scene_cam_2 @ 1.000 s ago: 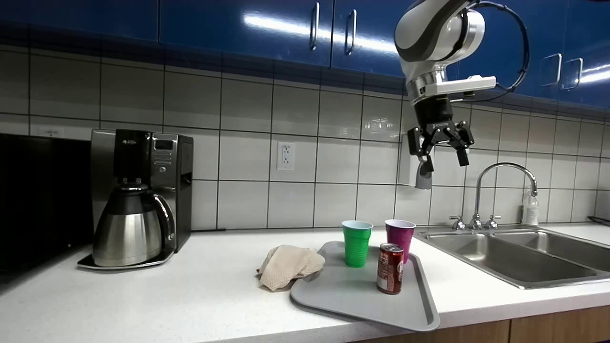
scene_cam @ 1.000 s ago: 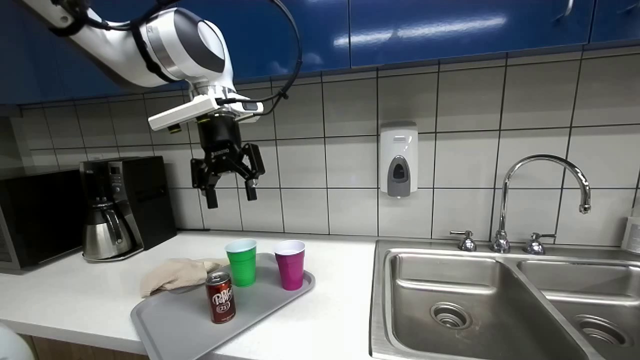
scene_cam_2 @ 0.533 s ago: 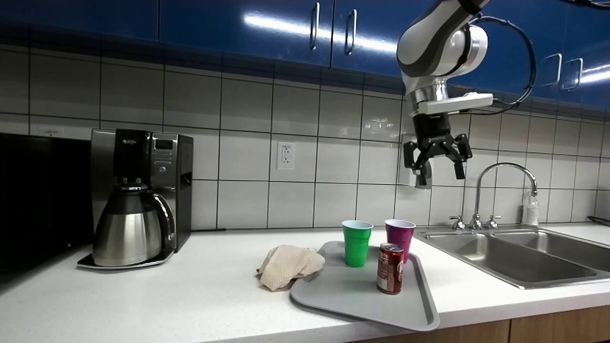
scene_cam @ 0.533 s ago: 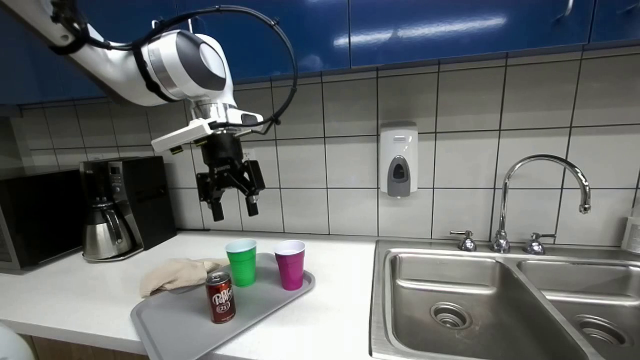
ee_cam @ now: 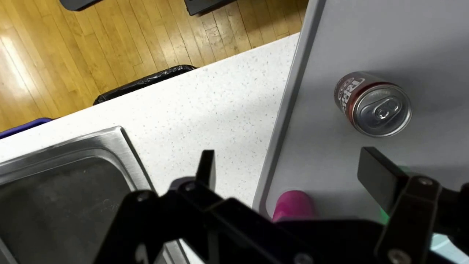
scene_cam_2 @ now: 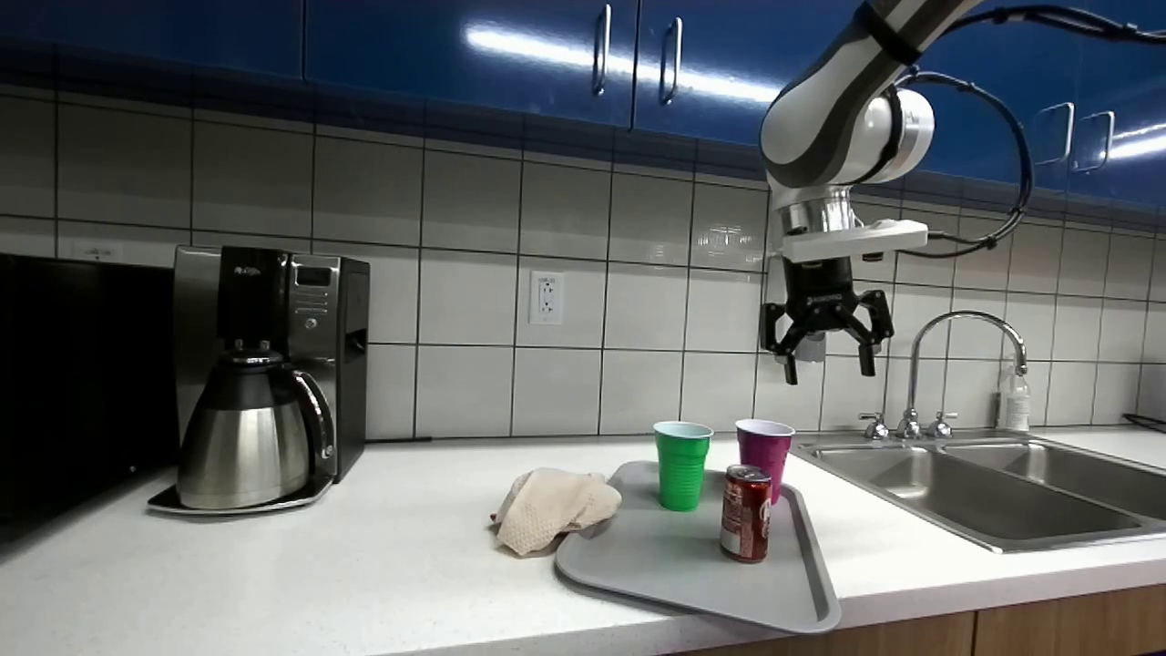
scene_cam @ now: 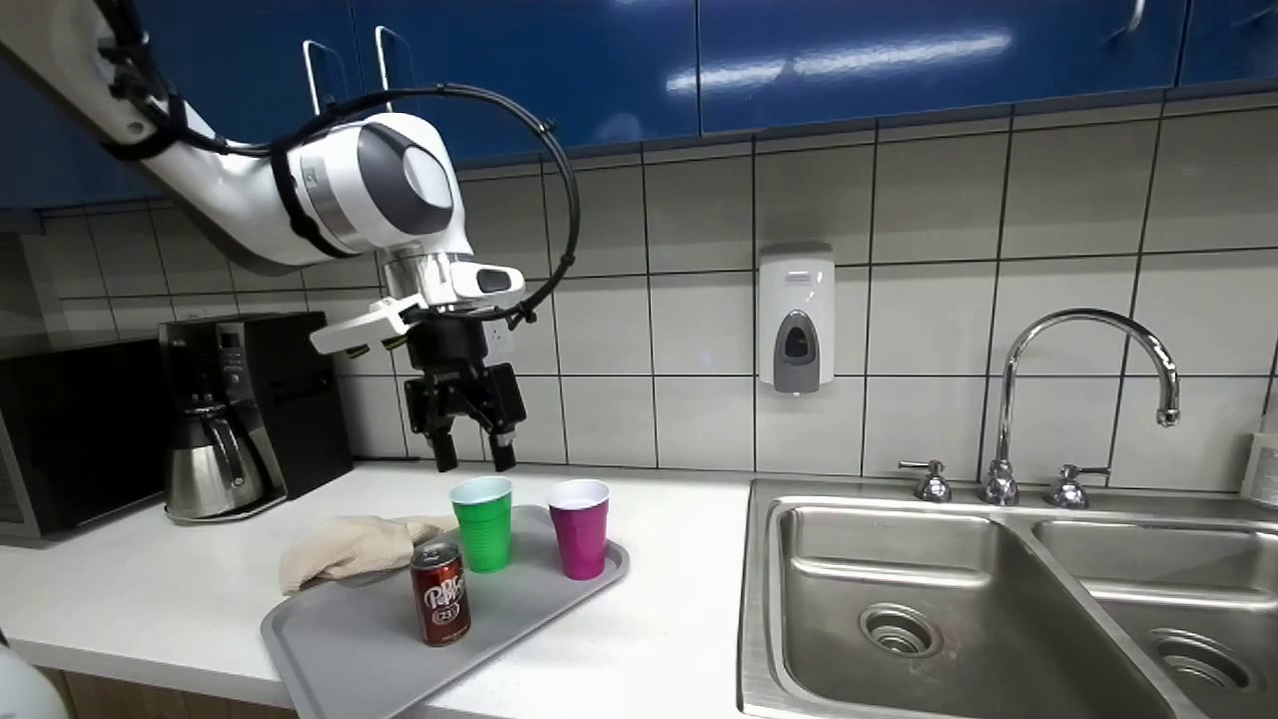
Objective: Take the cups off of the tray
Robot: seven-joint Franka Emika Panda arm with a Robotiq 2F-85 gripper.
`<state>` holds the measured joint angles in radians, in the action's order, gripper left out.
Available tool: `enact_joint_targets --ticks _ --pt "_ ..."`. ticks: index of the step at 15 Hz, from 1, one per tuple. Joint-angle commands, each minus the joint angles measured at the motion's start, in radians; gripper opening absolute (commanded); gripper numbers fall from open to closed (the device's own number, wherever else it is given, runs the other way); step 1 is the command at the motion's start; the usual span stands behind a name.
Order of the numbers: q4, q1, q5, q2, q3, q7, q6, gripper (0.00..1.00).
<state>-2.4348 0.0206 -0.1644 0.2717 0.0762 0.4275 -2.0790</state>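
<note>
The green cup stands upright on the grey tray in both exterior views (scene_cam: 484, 534) (scene_cam_2: 681, 474). The magenta cup (scene_cam: 581, 539) (scene_cam_2: 763, 449) stands upright beside it, near the tray's corner. The grey tray (scene_cam: 364, 654) (scene_cam_2: 656, 565) lies on the counter, one corner over the front edge. My gripper (scene_cam: 475, 461) (scene_cam_2: 829, 372) is open and empty, pointing down, above the level of the cup rims. In the wrist view, the magenta cup (ee_cam: 294, 205) shows between the open fingers (ee_cam: 288, 157), its upper part hidden by the gripper. The green cup is mostly hidden behind the finger at right.
A brown-red soda can (scene_cam: 440, 596) (ee_cam: 373, 104) stands on the tray in front of the cups. A beige cloth (scene_cam: 349, 549) lies by the tray's edge. The steel sink (scene_cam: 757, 599), a soap dispenser (scene_cam: 797, 320) on the wall and a coffee maker (scene_cam_2: 319, 364) are around.
My open gripper has moved steadily down toward the height of the cups, and slightly left in an exterior view. The cups, can, cloth and tray have not moved.
</note>
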Motion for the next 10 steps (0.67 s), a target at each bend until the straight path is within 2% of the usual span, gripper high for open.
enact_joint_targets --ticks 1,10 --pt "0.011 0.018 -0.021 -0.054 0.009 0.072 -0.071 1.00" --pt "0.118 -0.002 -0.063 -0.243 0.004 0.196 -0.186 1.00"
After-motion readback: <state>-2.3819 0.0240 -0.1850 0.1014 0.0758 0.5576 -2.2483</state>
